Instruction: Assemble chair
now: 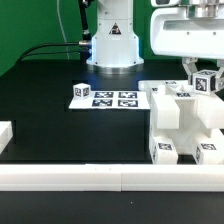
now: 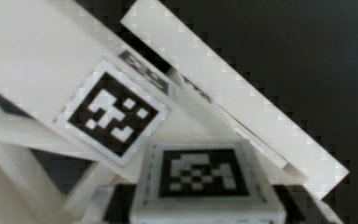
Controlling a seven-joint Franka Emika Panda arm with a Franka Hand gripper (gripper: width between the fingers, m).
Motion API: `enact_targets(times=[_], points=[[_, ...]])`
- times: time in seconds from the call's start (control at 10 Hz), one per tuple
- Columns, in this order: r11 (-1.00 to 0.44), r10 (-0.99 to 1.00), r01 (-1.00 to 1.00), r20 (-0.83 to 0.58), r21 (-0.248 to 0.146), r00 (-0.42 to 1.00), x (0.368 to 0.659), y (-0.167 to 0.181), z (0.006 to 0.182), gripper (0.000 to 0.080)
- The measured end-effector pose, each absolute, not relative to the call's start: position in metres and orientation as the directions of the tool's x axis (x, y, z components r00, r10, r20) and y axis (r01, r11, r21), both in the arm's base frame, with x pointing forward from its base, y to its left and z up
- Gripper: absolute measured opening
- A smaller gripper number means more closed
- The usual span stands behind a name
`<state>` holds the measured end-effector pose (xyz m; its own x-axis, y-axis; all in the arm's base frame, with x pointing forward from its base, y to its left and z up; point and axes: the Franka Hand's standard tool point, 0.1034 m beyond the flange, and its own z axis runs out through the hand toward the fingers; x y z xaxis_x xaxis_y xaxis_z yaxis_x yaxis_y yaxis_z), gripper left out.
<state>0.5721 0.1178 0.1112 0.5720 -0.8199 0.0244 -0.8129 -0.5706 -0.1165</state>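
Observation:
The partly built white chair (image 1: 185, 120) stands at the exterior view's right, with tagged blocks at its front bottom. My gripper (image 1: 205, 74) hangs over its top right corner, shut on a small white tagged cube (image 1: 206, 84). In the wrist view the cube (image 2: 197, 172) sits between my dark fingers (image 2: 119, 200), right against a tagged chair slab (image 2: 108, 108). A long white chair edge (image 2: 229, 70) runs diagonally behind it. I cannot tell whether the cube touches the chair.
The marker board (image 1: 105, 97) lies flat on the black table left of the chair. A long white border rail (image 1: 90, 178) runs along the front edge. The robot base (image 1: 112, 40) stands at the back, with cables to its left.

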Motion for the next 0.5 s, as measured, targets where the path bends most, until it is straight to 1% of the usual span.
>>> enact_targets(times=[0.3, 0.4, 0.5], points=[[-0.415, -0.908, -0.902, 0.002, -0.119, 0.418, 0.5720, 0.1177, 0.1110, 0.0264], [-0.395, -0.918, -0.911, -0.001, -0.119, 0.398, 0.5720, 0.1176, 0.1110, 0.0264], [-0.324, -0.945, -0.938, -0.014, -0.121, 0.328, 0.5720, 0.1180, 0.1110, 0.0264]])
